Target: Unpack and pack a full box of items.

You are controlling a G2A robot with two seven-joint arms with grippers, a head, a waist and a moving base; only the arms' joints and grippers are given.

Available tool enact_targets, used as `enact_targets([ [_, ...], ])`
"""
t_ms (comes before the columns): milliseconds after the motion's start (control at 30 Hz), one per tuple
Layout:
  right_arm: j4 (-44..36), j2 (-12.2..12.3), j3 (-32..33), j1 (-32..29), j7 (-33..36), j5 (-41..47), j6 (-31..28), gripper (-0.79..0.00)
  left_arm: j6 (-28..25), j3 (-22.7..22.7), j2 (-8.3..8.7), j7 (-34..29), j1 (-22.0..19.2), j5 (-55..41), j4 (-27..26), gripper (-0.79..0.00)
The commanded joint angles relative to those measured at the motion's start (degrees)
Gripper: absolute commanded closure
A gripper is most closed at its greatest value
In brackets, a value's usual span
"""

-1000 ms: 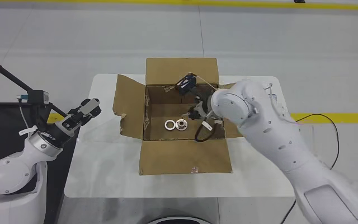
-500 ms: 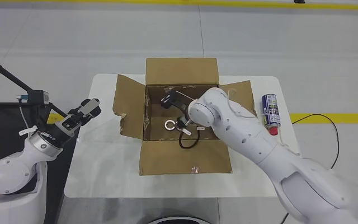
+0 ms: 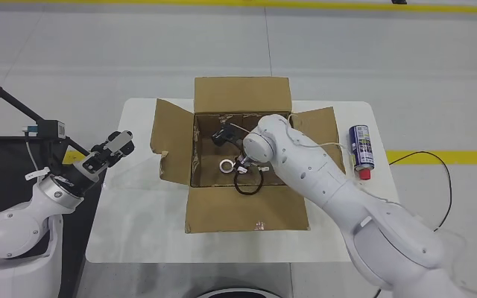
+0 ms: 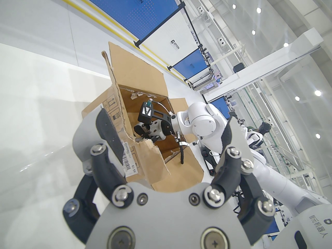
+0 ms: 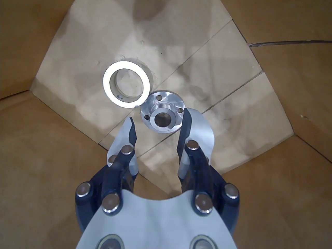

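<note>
Unpack step, by the look of it. Right end effector is down inside the box, jaws apart either side of the metal flange on the box floor. White ring is just left of it, touching. Next: close on the flange only, lift clear of the walls, set it on the bench, maybe near the spray can. Left end effector is apart and empty, left of the box.
</note>
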Motion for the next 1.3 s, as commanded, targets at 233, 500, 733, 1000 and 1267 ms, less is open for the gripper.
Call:
enact_targets([
  [233,6.3,-2.9,-0.4,0.3,-1.5,-0.6,-1.0,-0.302,0.0,0.0,0.00,0.0,0.0,0.0,0.0,-0.785],
  [500,9.8,-4.7,-0.2,0.6,-1.6,-1.0,-2.3,-0.268,0.0,0.0,0.00,0.0,0.0,0.0,0.0,-0.785],
  [733,12.2,-6.0,0.0,0.6,-1.8,-1.7,-3.1,-0.126,0.0,0.0,0.00,0.0,0.0,0.0,0.0,-0.785],
  [1000,13.9,-6.9,1.0,1.5,-1.8,-2.2,-3.9,0.000,0.0,0.0,0.00,0.0,0.0,0.0,0.0,-0.785],
  [1267,12.5,-6.3,3.5,3.1,-0.8,-2.1,-4.7,0.000,0.0,0.0,0.00,0.0,0.0,0.0,0.0,-0.785],
])
